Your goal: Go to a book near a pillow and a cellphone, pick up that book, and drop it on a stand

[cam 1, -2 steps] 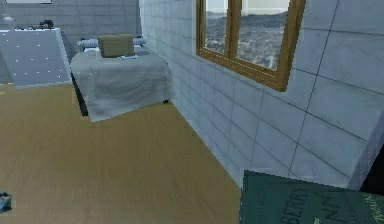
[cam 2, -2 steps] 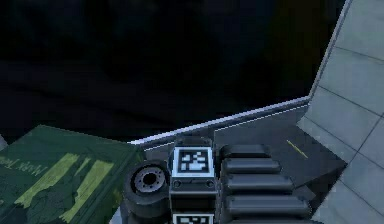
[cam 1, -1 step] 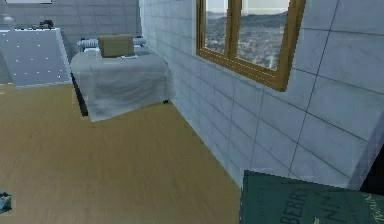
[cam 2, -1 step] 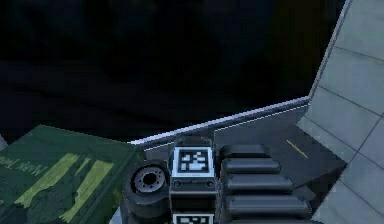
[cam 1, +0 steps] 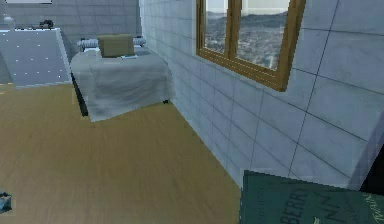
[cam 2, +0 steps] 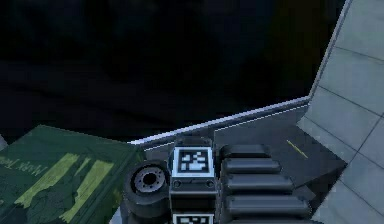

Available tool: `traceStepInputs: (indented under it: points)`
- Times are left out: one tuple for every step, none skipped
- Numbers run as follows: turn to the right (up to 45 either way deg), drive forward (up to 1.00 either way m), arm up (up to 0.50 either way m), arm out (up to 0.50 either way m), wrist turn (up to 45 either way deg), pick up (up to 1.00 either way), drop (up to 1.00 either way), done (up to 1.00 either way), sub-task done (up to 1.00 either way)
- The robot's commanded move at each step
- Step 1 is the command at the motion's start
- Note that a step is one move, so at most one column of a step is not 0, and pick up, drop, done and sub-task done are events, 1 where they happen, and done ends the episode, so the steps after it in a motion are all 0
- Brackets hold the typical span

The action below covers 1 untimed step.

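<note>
Ahead of you, the tiled wall (cam 1: 300, 120) runs along the forward view from 12 to 4 o'clock, and the wooden floor (cam 1: 100, 160) spreads from the centre down to 8 o'clock. A bed (cam 1: 120, 80) under a pale cover stands at 11 o'clock, its side against that wall. The wood-framed window (cam 1: 245, 30) is set in the wall at 1 o'clock. A white dresser (cam 1: 35, 55) stands at 10 o'clock, just beside the bed. The dark green book (cam 1: 310, 200) fills the corner at 5 o'clock, raised clear of the floor. In the arm side view you see that book (cam 2: 60, 180) at 8 o'clock, tilted. The dark ribbed arm (cam 2: 255, 185) comes up from 5 o'clock. The wrist is at 6 o'clock, the fingers out of sight, with the book hanging at their far end, so they have hold of it; you cannot tell their spread from these views. A brown pillow (cam 1: 115, 45) lies on the bed at its far end. Two white marker squares stand on the wrist.
</note>
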Motion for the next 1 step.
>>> traceStepInputs:
  points:
    - [0.0, 0.00, 0.00, 0.00, 0.0, 0.00, 1.00, 0.00, 0.00]
